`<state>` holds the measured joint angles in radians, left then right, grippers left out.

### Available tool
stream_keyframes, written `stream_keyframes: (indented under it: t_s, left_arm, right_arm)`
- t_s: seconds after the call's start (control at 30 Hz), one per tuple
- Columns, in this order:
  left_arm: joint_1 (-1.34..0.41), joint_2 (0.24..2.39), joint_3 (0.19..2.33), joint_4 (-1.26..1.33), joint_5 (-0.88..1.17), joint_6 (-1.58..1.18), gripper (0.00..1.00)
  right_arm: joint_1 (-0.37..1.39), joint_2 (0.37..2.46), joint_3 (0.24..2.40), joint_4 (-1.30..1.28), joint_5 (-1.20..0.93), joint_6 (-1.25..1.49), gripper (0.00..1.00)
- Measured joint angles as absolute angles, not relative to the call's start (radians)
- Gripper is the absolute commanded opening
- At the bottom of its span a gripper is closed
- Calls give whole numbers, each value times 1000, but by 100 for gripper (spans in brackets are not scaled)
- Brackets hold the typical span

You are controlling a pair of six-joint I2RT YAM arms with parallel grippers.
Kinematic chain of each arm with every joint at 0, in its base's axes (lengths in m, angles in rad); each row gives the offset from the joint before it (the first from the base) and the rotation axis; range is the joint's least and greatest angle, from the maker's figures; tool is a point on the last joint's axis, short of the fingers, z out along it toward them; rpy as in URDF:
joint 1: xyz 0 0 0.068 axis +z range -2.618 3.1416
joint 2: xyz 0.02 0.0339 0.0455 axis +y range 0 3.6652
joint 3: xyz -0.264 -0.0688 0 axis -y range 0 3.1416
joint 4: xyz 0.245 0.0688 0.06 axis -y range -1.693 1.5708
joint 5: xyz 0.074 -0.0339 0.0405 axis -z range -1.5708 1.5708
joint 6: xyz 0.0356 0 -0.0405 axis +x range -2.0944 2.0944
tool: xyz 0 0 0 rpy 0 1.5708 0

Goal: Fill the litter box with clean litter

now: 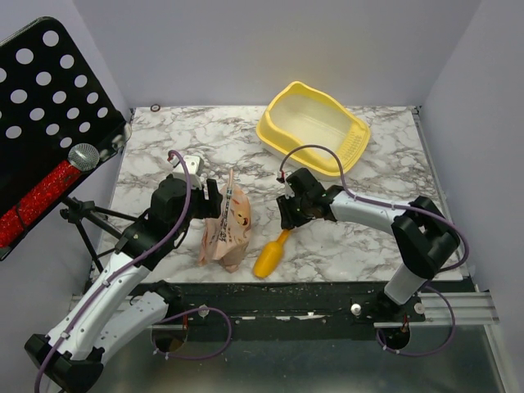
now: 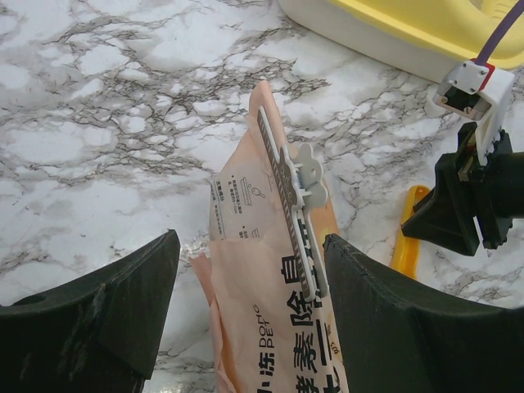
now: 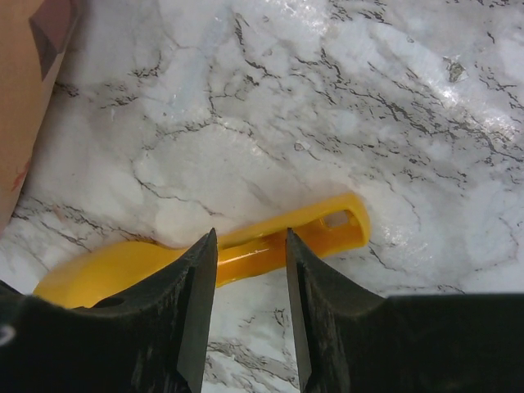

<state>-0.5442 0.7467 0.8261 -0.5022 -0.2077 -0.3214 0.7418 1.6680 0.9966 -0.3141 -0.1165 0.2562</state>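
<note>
Reference: clock directions are read from the top view, with the arm bases at 6 o'clock.
Table (image 1: pixel 360 246): white marble pattern with grey veining; a dark rail runs along its near edge.
Scoop (image 1: pixel 270 256): yellow-orange, lying flat near the front edge at 6 o'clock, bowl toward the rail, handle pointing away toward 1 o'clock.
Bag (image 1: pixel 228 229): tan printed paper, crumpled, lying just beside the scoop at its 9 o'clock. A pale sealing clip (image 2: pixel 295 213) runs along its top edge.
Left gripper (image 1: pixel 217 201): jaws spread wide, one finger on each side of the bag's upper end. The left wrist view does not settle whether the fingers touch the bag.
Right gripper (image 3: pixel 250 233): jaws parted by a narrow gap, directly over the scoop handle, which runs across behind both fingertips. Contact with the handle cannot be told.
Litter box (image 1: pixel 276 139): pale-yellow tray with raised rim, at the far side of the table at 1 o'clock, well apart from both grippers. Its inside reads pale; its contents cannot be told.
Music stand (image 1: pixel 41 90): black perforated panel, off the table at 10 o'clock.
Microphone (image 1: pixel 82 155): grey head, red glitter body, resting at the stand's lower edge.
</note>
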Motion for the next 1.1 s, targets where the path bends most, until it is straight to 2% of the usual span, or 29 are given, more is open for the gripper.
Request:
stream_keyframes:
  t_s: [0.57,0.6,0.67,0.8,0.83,1.1]
  left_arm:
    - [-544,727,826,-503,-208,-322,80]
    - [-543,724,826,-503,-208,-322,80]
    - [-543,720,826,-503,-208,-322,80]
    - [-543,719,826,-503,-208,-322,80]
    - [-543,719,826,-503,-208,-322,80]
    - [-543,716,826,-503,-208,-322,80]
  right_arm:
    - [747,1717,986,-280,-47,303,47]
    - [747,1716,984,-279,-38,307,45]
    - [747,1713,979,-277,-27,310,34]
    - [747,1713,979,-282,19,315,5]
    - [747,1713,980,-281,27,320,1]
    - [736,1707,997,-352,178,313,1]
